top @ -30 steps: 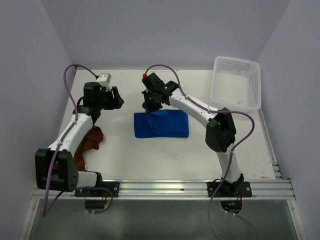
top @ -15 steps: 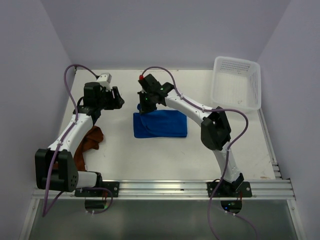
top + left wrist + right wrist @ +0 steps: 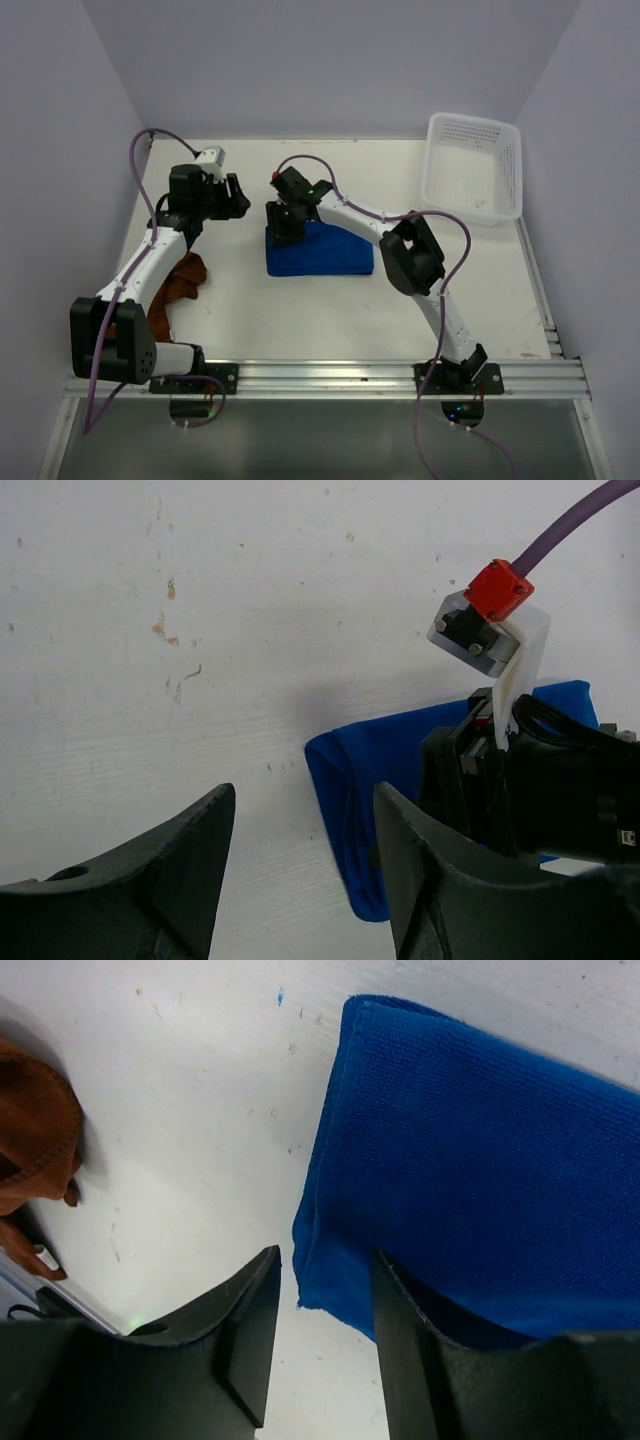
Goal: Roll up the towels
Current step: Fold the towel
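The right gripper (image 3: 283,222), jaws parted, hangs over the left end of the folded blue towel (image 3: 325,255). The left gripper (image 3: 232,197), spread and empty, hovers nearby. The brown towel (image 3: 182,280) lies beside the left arm.

From above, the left arm (image 3: 148,258) covered much of the brown towel (image 3: 186,278), so I couldn't make out its full shape. The right gripper (image 3: 282,230) sat over the far left corner of the blue towel (image 3: 325,258), fingertips out of sight. In the right wrist view both towels ran off the edges.
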### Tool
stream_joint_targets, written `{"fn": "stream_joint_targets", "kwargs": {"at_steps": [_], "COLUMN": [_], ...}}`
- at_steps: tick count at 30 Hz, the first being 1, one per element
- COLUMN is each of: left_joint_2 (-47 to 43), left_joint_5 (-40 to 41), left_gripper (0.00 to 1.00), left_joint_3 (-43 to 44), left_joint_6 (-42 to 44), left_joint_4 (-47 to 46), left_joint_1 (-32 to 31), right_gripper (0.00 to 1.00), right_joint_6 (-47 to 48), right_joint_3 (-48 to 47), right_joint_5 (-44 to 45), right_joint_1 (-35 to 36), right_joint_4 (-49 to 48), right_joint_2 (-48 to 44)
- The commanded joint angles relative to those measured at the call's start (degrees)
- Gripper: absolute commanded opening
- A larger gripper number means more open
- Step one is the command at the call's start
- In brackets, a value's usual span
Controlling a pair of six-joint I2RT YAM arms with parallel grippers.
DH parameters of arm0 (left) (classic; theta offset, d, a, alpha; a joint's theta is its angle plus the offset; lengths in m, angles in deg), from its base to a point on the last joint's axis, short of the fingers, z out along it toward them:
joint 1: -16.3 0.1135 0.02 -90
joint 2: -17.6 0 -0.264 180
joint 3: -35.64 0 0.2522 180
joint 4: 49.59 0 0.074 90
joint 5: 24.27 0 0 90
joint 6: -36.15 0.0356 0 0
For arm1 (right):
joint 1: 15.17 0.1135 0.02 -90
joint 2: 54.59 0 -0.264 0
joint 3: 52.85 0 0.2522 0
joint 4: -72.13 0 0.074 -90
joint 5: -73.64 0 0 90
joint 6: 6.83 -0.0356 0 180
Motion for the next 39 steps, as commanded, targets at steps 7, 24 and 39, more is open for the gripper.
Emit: {"fn": "stream_joint_targets", "kwargs": {"at_steps": [7,24,39], "left_joint_2": [-2.1,2.6,19.9], "left_joint_5": [1.5,-0.6,3.1], "left_gripper": [0.62,0.90,0.42], "left_joint_3": [-0.3,0.9,-1.2], "left_joint_6": [-0.2,-0.9,-3.1], "left_joint_4": [-2.0,-7.3,-13.1], "left_joint_1": [-0.3,-14.4,-19.8], "right_gripper": [0.49,0.47,0.52], "right_joint_6": [0.0,-8.9,-9.2], "right_joint_3": [16.0,68.7,68.5], "right_joint_5": [0.5,4.2,2.0], "right_joint_1": [-5.1,-23.2,-23.6], "right_joint_4": [-5.8,-29.2,-33.6], "right_joint_2": [-20.8,-54.1,-43.0]}}
